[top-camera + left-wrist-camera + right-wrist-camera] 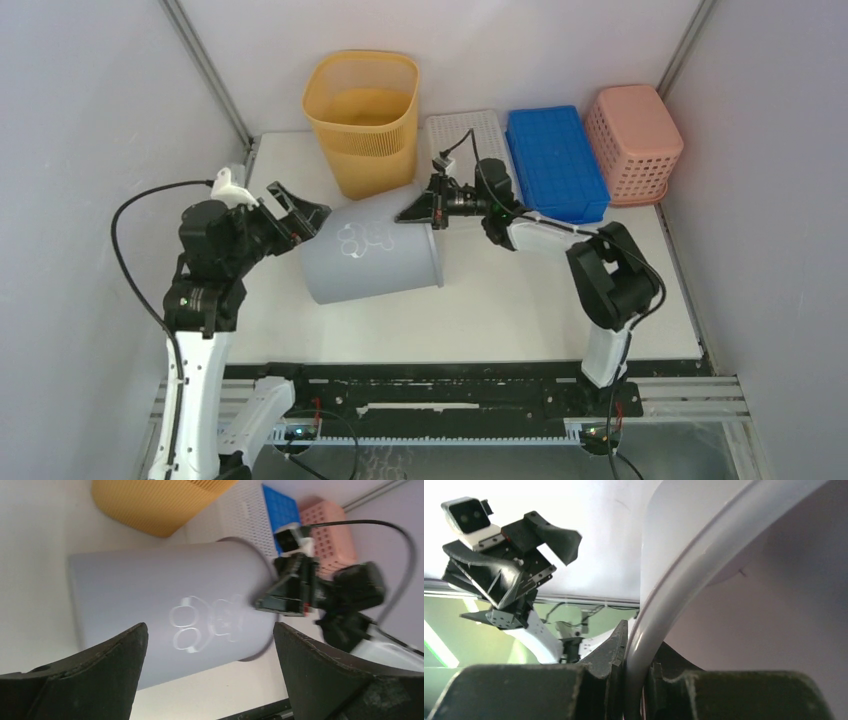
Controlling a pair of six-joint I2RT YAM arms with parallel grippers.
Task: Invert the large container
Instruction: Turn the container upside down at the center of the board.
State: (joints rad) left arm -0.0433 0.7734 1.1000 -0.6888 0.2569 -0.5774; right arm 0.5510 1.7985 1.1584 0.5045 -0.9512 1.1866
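Grey container (370,250) lying on its side on the table (520,310), spanning the gap between the two grippers. Its open mouth faces the right gripper (425,210) and its closed base faces the left gripper (300,215). A white line drawing marks the upward-facing wall.

Right gripper: closed on the rim (659,605) at the upper edge of the mouth. In the right wrist view the rim runs down between the two fingers (614,655), one inside the mouth and one outside, with both pads pressed to it. From the left wrist camera this gripper (285,600) shows at the far end of the container (170,605), at the mouth.

Left gripper: spread wide and holding nothing. In its own wrist view the gripper (207,635) frames the container wall, with a dark finger at each lower corner and the wall lying beyond the fingertips. In the top view the fingers sit at the upper corner of the base. Whether they touch it cannot be told. From the right wrist camera the left gripper (519,565) shows open, past the container's far end.

Surroundings:
- A yellow bin (362,120) stands upright beyond both grippers, just behind the container.
- A white tray (470,135) lies just beyond the right gripper.
- A blue box (555,160) lies to the right gripper's outer side, next to the tray.
- A pink basket (633,140) lies farther out, beside the box.
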